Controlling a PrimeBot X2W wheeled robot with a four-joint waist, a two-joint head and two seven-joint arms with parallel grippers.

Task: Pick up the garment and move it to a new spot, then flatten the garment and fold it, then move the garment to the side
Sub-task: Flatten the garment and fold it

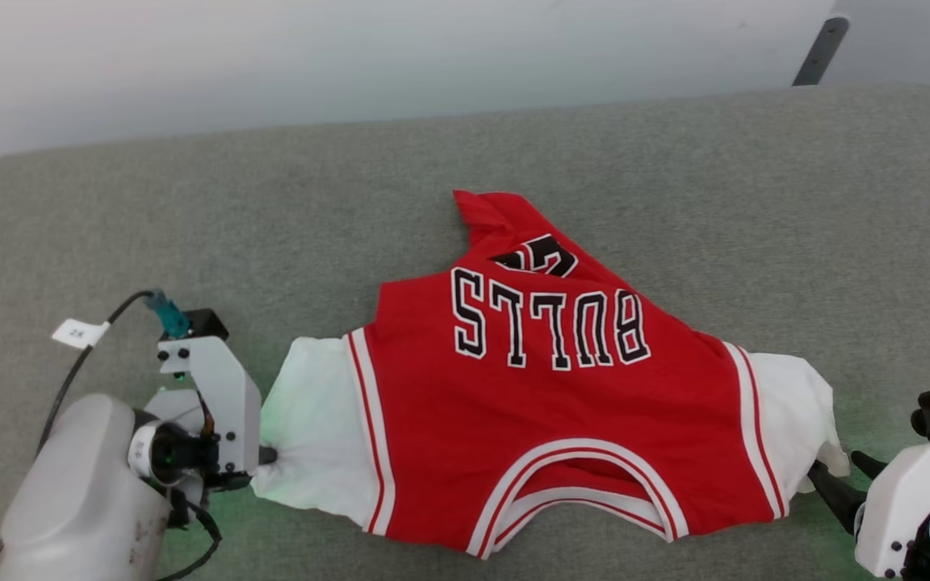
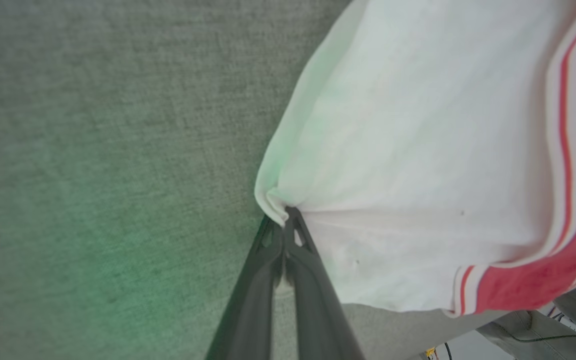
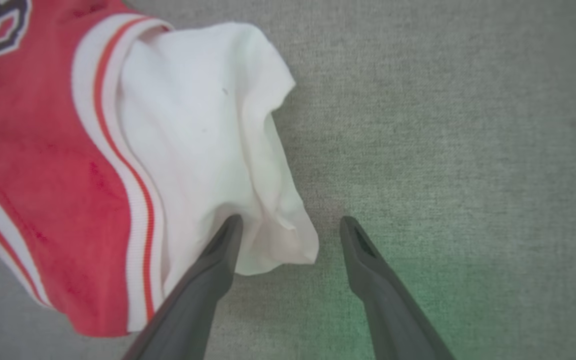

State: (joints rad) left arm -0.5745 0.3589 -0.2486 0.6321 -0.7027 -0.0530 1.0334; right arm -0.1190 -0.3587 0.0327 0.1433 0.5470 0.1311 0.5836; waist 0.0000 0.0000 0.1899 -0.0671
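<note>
The garment point(image 1: 529, 403), a red jersey with black "BULLS" lettering and white sleeves, lies spread on the grey fabric surface with its collar toward me. Its far hem is folded up over the number. My left gripper point(image 1: 265, 456) is at the left sleeve's near corner. In the left wrist view the left gripper point(image 2: 288, 216) is shut on a pinched fold of the white sleeve point(image 2: 418, 150). My right gripper point(image 1: 844, 476) is at the right sleeve. In the right wrist view the right gripper point(image 3: 292, 222) stands open, one fingertip point(image 3: 233, 230) on the sleeve point(image 3: 193, 125), whose corner lies between the jaws.
The grey fabric surface point(image 1: 190, 226) stretches across the view with bare room all around the jersey. Its far edge meets a pale floor, where a dark slanted leg point(image 1: 820, 50) stands at the top right. A cable with a white tag point(image 1: 80, 332) runs along my left arm.
</note>
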